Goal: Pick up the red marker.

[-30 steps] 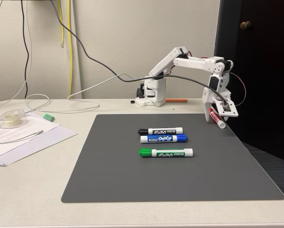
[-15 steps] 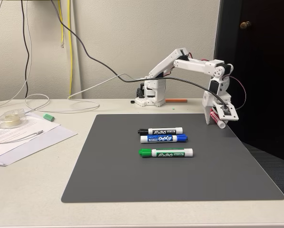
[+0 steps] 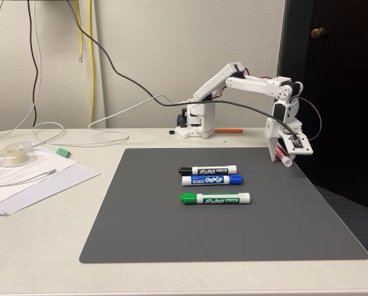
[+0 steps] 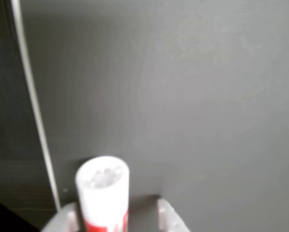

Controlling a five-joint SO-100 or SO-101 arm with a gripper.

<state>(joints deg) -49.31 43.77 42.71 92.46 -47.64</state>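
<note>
The mat (image 3: 171, 228) was dark grey on an off-white table (image 3: 36, 246). On it lay three white-barrelled markers: the black-capped marker (image 3: 207, 170) farthest, the blue-capped marker (image 3: 212, 180) in the middle, the green-capped marker (image 3: 215, 198) nearest. The white gripper (image 3: 283, 156) at the far right stood open around the red marker (image 3: 284, 158), its barrel end white above a red label in the wrist view (image 4: 104, 193). An orange stick (image 3: 228, 130) lay by the white arm base (image 3: 196, 123). A yellow cable (image 3: 90, 61) hung on the beige wall.
</note>
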